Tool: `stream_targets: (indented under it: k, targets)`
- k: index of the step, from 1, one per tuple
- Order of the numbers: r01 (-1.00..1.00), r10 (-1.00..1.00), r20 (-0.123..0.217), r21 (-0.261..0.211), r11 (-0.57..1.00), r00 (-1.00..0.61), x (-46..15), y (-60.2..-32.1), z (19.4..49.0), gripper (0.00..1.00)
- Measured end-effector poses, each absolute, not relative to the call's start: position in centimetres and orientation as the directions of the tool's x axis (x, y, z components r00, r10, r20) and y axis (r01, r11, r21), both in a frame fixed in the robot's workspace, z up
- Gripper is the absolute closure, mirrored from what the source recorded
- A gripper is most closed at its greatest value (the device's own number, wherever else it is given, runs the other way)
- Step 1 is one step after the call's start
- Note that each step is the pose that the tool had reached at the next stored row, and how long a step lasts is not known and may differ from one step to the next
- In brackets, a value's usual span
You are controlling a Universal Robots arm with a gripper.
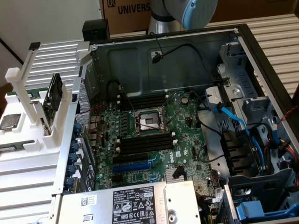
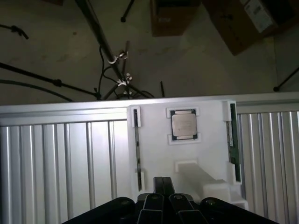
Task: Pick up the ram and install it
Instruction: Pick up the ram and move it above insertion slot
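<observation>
Currently my black gripper [image 2: 163, 181] hangs over the white plastic fixture [image 2: 154, 140], fingers pressed together, empty. The long green ram stick [image 2: 232, 142] stands on edge in a slot along the fixture's side edge. I judge it light, stiff and fragile. Best pinched across its flat faces, mid-length, near the upper edge.

Arm [image 1: 187, 11]: cut off by frame edge. Box [image 1: 126, 14]: lettering cut short. Ram [image 2: 232, 144]: edge-on, faces hidden. Supply label [image 1: 133, 205]: print too small to read.

floor [image 2: 46, 51]: dim grey | cables [image 2: 112, 74]: black, strewn | cardboard box [image 1: 126, 9]: behind | table [image 2: 56, 154]: ribbed metal
</observation>
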State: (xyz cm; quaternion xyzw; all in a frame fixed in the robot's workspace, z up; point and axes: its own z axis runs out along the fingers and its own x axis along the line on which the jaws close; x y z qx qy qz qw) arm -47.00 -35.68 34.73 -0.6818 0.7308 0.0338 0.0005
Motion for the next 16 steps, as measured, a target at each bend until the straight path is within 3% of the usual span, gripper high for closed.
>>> stream_targets:
  k: [16]
  targets:
    - [-0.997, -0.997, -0.047, 0.049, 0.057, -0.06, -47.1, -37.4, 31.8, 0.9]
